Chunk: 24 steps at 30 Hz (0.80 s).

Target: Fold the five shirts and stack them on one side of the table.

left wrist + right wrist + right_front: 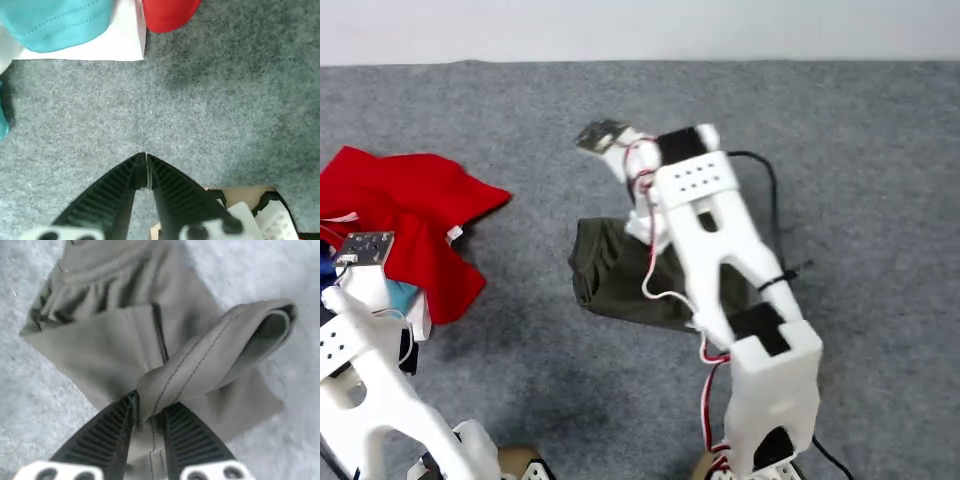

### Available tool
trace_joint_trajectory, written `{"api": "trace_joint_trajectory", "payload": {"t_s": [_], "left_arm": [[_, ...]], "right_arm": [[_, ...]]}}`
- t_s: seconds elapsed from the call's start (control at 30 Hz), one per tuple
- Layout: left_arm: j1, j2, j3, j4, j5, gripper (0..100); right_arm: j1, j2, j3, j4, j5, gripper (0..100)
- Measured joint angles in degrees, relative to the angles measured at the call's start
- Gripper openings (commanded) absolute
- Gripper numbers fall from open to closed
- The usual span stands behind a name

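The right claw (148,407) pinched a fold of the olive shirt (605,272), which lay mid-frame on the grey table (880,150). The left claw (146,161) was pressed together at lower left, near the red shirt (410,205).

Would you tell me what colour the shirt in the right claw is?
Olive green; the shirt shows best in the right wrist view.

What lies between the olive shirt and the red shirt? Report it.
Nothing visible: just grey table between the olive shirt, pinched in the right gripper, and the red shirt.
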Motion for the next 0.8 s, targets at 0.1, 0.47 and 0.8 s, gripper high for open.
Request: {"api": "trace_joint_trajectory", "payload": {"t_s": [0.1,0.47,0.8], "left_arm": [[0.0,0.0,0.0,0.0,0.0,0],[0.0,0.0,0.0,0.0,0.0,0],[0.0,0.0,0.3,0.0,0.1,0]], "right_arm": [[-2.6,2.6,0.0,-2.4,0.0,1.1],[-4.9,5.5,0.0,-6.9,0.0,15.7],[-4.9,5.5,-10.0,-4.7,0.0,14.1]]}}
